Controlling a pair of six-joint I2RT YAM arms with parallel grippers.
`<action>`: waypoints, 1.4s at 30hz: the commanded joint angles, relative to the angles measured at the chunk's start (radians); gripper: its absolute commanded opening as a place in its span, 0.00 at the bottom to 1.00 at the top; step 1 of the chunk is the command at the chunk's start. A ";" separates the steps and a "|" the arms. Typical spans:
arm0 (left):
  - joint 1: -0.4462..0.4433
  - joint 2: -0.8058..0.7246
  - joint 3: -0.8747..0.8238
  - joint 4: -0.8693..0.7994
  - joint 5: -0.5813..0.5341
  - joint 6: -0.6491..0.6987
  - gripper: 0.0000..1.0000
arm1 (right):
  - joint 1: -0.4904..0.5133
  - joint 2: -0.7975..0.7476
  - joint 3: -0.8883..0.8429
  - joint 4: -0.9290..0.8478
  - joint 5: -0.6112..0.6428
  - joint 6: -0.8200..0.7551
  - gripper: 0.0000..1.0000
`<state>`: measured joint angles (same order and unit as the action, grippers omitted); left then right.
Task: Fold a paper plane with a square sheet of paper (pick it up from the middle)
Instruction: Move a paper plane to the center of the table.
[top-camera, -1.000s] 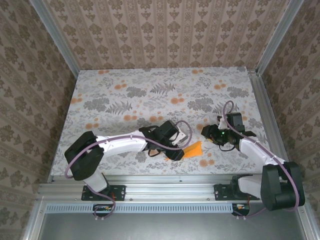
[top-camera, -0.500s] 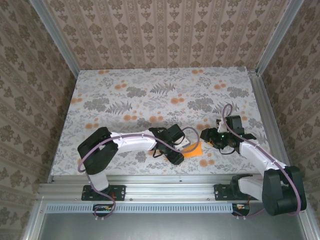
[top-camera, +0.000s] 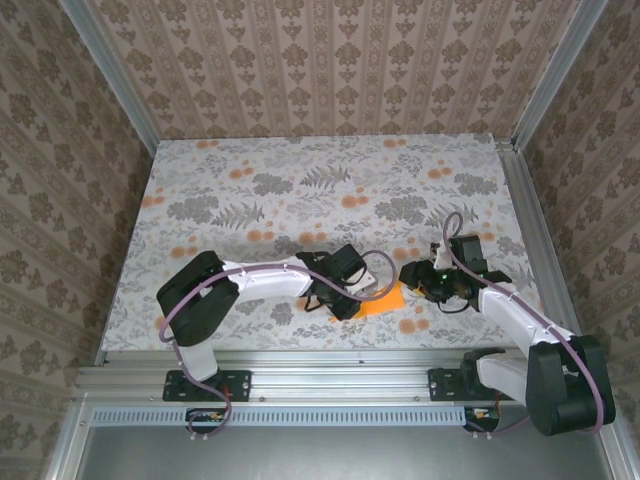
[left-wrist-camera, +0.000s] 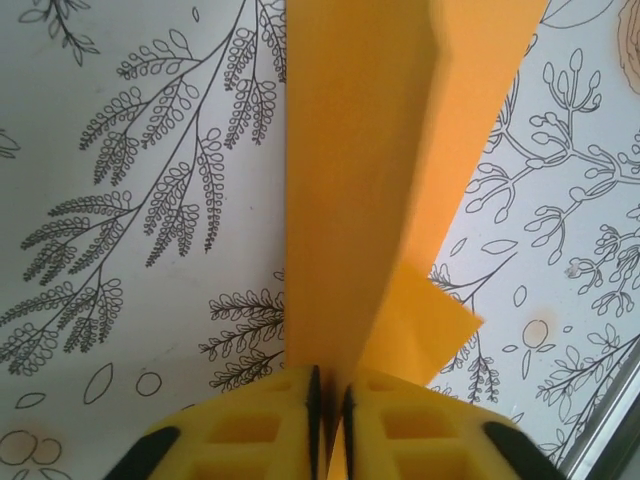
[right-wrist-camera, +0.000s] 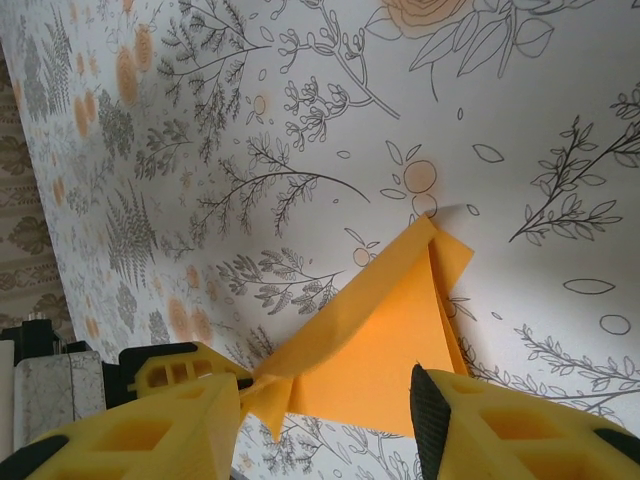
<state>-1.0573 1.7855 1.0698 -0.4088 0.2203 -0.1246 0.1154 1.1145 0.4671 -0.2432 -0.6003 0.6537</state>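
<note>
Left wrist view: left pincer (left-wrist-camera: 328, 400) is clamped on the folded orange paper (left-wrist-camera: 360, 150), which sits low centre in the top view over the floral tabletop (top-camera: 300, 180). Right pincer (right-wrist-camera: 320, 390) stands apart, close beside the paper.

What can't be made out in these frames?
Left wrist: top edge cuts off the orange paper beyond the left gripper.
Top external: left gripper covers the paper's left end; folds too small to read.
Right wrist: a finger of the right gripper hides one paper corner.
</note>
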 joint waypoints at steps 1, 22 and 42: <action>0.013 -0.002 0.017 -0.014 0.022 0.015 0.09 | 0.019 0.009 -0.011 0.002 -0.027 0.012 0.52; 0.201 -0.129 -0.148 0.205 0.244 -0.215 0.00 | 0.237 0.011 -0.081 0.298 0.011 0.370 0.73; 0.214 -0.136 -0.215 0.311 0.264 -0.278 0.00 | 0.378 0.305 -0.029 0.595 0.055 0.512 0.74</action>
<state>-0.8490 1.6760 0.8688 -0.1211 0.4603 -0.3836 0.4801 1.3781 0.4015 0.2832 -0.5613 1.1347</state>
